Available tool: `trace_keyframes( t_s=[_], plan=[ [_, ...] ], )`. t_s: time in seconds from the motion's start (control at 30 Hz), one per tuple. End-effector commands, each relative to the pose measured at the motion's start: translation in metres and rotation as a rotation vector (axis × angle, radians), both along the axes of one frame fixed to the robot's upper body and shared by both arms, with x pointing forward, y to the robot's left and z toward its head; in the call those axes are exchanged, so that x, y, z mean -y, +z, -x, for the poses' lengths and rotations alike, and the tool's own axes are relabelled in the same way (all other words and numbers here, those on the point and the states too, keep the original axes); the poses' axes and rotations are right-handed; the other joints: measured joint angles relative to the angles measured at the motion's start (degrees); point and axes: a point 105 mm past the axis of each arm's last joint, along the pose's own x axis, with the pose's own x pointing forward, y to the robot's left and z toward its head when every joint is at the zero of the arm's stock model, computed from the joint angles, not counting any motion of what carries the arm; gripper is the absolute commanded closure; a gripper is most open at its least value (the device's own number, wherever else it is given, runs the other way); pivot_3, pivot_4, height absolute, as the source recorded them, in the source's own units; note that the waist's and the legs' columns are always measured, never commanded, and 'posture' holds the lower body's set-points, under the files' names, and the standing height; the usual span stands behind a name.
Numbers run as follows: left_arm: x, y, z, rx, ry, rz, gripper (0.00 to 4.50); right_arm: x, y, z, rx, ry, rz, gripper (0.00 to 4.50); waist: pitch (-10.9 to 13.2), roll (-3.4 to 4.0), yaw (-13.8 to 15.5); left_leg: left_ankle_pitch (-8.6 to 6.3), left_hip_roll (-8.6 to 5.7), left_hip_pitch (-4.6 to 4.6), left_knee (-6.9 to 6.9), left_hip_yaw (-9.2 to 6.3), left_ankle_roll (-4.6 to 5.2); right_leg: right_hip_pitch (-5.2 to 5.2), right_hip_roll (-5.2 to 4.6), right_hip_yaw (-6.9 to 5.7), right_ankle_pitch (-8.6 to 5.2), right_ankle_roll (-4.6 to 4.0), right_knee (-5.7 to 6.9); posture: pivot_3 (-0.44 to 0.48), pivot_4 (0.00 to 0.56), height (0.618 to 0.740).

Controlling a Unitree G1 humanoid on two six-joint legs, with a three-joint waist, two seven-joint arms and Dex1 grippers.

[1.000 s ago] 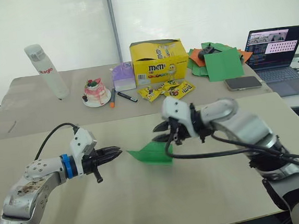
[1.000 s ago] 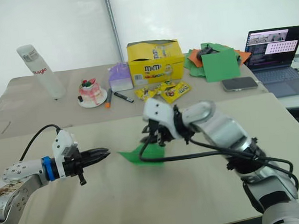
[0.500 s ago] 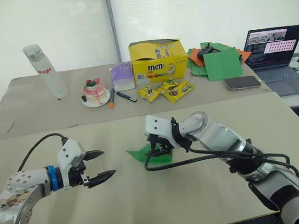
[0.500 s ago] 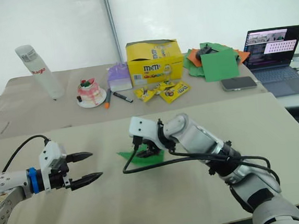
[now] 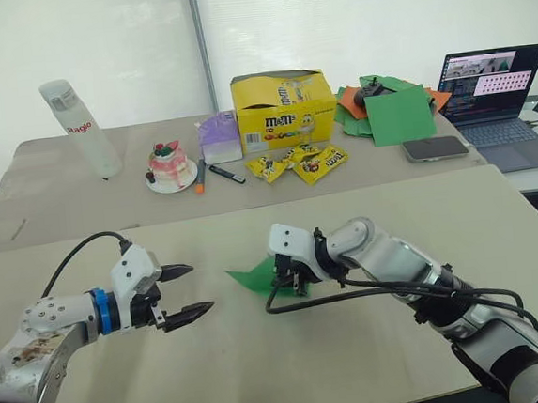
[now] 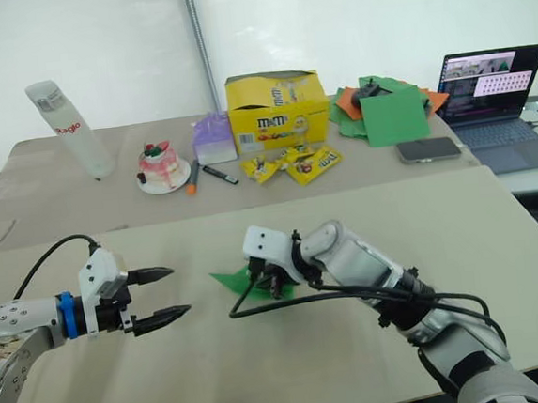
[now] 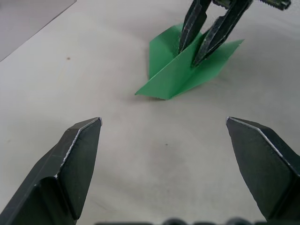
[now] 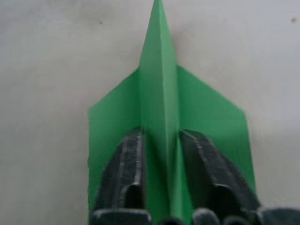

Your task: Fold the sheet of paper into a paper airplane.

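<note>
the paper airplane [image 5: 262, 278] lies mid-table [image 5: 376, 343], nose left. right gripper [image 7: 206, 44] straddles its centre ridge; left gripper [image 5: 190, 291] hovers spread wide, just left. light, flimsy, likely slippery: best held along the ridge.

Bright, even daylight comes through the white translucent wall [image 5: 347, 15] behind the scene, which is washed out nearly to blank. On the beige table [image 5: 264, 362] shadows are soft and faint, with only a weak dark patch under the paper airplane [image 7: 187, 75] in the left wrist view. The laptop screen [image 5: 493, 73] glows but its text is unreadable. In the right wrist view the near pincer fingers [image 8: 126, 178] are blurred, and the paper's nose is softly focused.
</note>
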Motion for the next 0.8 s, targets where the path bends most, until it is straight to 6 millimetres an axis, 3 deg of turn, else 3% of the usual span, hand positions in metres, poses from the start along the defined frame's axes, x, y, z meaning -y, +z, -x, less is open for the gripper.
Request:
trace_keyframes(
  t_s=[0.03,0.17,0.33,0.47,0.53,0.67,0.8],
  plan=[
    [0.004,0.008,-0.002,0.035,-0.036,0.015,0.0,-0.001,0.02,-0.002,0.028,-0.014,-0.085,4.45,0.0,0.0,0.0,0.0,0.0,0.0,0.0,0.0,0.0,0.0,0.0,-0.01,0.0,0.0,0.01,0.0,0.15,0.74],
    [0.009,0.011,-0.007,0.039,-0.042,0.042,0.0,0.044,0.044,-0.042,0.15,-0.225,-0.15,4.45,0.0,0.0,0.4,0.0,-0.03,-0.02,0.03,-0.01,0.01,0.01,-0.01,-0.02,0.03,0.02,0.01,0.0,0.15,0.74],
    [0.013,0.005,-0.012,0.057,-0.052,0.019,0.0,0.143,0.073,-0.103,0.291,-0.633,-0.153,4.45,0.0,-0.01,0.7,0.01,-0.08,-0.01,0.05,0.06,0.02,0.0,0.0,0.01,0.11,0.05,-0.02,0.0,0.15,0.74],
    [0.018,0.004,-0.016,0.065,-0.054,0.026,0.0,0.22,0.093,-0.132,0.384,-0.936,-0.13,4.45,0.0,0.06,0.3,0.03,-0.03,-0.09,0.02,0.23,-0.01,0.02,-0.02,0.05,0.13,0.01,0.02,0.0,0.15,0.74],
    [0.019,0.004,-0.017,0.068,-0.053,0.025,0.0,0.233,0.094,-0.137,0.38,-0.998,-0.148,4.45,0.0,0.05,0.0,0.04,0.0,-0.1,-0.01,0.25,-0.03,0.0,-0.01,0.05,0.13,0.0,0.0,0.0,0.15,0.74],
    [0.021,0.003,-0.016,0.075,-0.052,0.025,0.0,0.258,0.079,-0.138,0.296,-1.114,-0.176,4.45,-0.1,0.05,-0.5,0.04,0.09,-0.11,-0.01,0.33,-0.03,0.03,-0.02,0.15,0.15,-0.03,0.02,0.0,0.15,0.74],
    [0.022,0.003,-0.016,0.089,-0.049,0.027,0.0,0.263,0.065,-0.138,0.227,-1.153,-0.208,4.45,-0.1,0.13,-0.5,0.04,0.08,-0.19,0.01,0.36,-0.01,0.03,-0.05,0.2,0.15,-0.02,0.06,0.0,0.15,0.74]
  ],
)
